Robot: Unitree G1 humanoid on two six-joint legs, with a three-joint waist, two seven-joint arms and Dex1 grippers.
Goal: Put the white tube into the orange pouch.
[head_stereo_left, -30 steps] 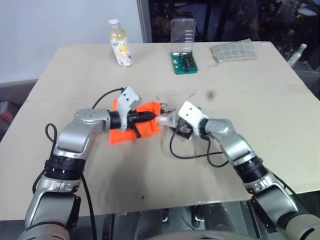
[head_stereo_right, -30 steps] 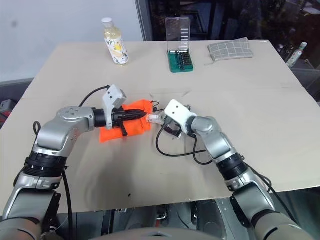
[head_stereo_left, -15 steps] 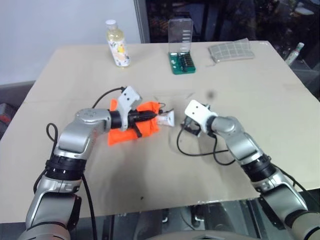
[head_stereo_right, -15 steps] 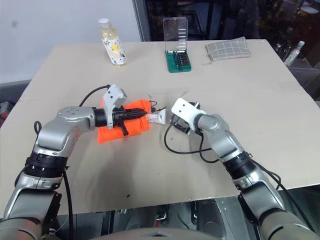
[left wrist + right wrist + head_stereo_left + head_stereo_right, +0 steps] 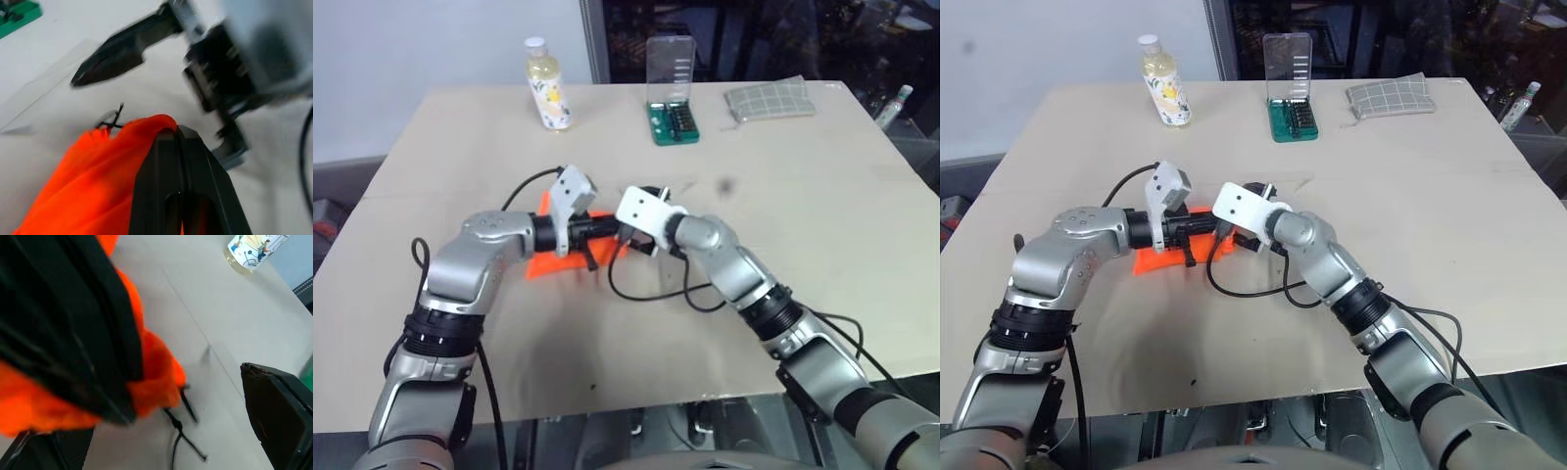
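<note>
Head views: a tan, flat-topped table (image 5: 822, 225) carries the work. Near its middle lies the bright orange soft fabric drawstring pouch (image 5: 544, 262) with thin black cord, one edge lifted off the surface. The left gripper (image 5: 1206, 225), two black fingers pressed together, pinches the raised edge of the pouch; the left wrist view shows the orange cloth bunched against the closed fingers (image 5: 178, 181) and the knotted cord just beyond. The right gripper (image 5: 625, 238) sits immediately beside the left one at the pouch's open edge, its fingers spread wide; one black finger (image 5: 281, 411) stands well apart from the fabric in the right wrist view, and the pouch's orange cloth and the left gripper's dark fingers are seen between the fingers. The small white squeeze tube cannot be made out in any view, so its position cannot be told. A loop of black cable (image 5: 651, 291) lies on the table below the right wrist.

Far edge of the table, left to right: a clear yellowish bottle with white cap (image 5: 548, 84), upright; a green screwdriver-bit case with clear raised lid (image 5: 672, 90); a grey-green checked cloth pouch (image 5: 769, 99), lying flat. All three stand well apart from the grippers.
</note>
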